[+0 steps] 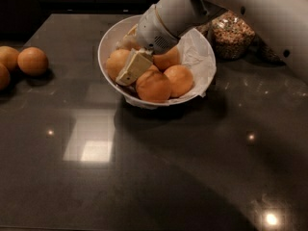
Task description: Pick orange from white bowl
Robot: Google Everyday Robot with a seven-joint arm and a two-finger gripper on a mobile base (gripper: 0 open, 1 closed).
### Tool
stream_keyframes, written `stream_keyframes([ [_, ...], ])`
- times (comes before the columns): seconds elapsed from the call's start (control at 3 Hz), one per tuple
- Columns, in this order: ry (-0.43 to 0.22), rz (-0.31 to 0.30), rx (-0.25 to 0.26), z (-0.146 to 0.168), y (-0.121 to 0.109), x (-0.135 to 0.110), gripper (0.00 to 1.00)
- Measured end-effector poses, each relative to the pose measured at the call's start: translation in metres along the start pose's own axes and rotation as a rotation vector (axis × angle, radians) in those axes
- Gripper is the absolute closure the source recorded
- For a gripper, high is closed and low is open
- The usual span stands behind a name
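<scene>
The gripper (133, 68) is down inside the white bowl (104, 46), in the upper middle of the frame, its cream-coloured end lying against the fruit. It is partly open, but whether it is closed on anything, I cannot tell from here. It rests between the orange (117, 62), the duller one at the bowl's left side, and a brighter front orange (153, 86), touching both. Two more oranges (179, 80) sit to the right on crumpled white paper (198, 57). The white arm (179, 12) reaches in from the upper right, covering the bowl's far rim. A glass jar of grain (234, 34) stands just behind the bowl. Three loose oranges (32, 60) lie at the far left on the dark counter (159, 177).
</scene>
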State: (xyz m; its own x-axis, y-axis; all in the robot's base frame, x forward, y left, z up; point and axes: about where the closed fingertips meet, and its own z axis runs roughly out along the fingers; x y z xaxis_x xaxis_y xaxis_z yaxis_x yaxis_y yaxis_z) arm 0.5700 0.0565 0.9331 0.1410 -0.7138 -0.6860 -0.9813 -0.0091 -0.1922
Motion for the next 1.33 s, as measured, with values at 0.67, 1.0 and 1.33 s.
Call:
stream_keyframes([
  [0.67, 0.032, -0.004, -0.002, 0.019, -0.011, 0.011, 0.36],
  [1.0, 0.051, -0.006, -0.007, 0.029, -0.016, 0.016, 0.52],
  [1.33, 0.051, -0.006, -0.007, 0.028, -0.016, 0.015, 0.73],
])
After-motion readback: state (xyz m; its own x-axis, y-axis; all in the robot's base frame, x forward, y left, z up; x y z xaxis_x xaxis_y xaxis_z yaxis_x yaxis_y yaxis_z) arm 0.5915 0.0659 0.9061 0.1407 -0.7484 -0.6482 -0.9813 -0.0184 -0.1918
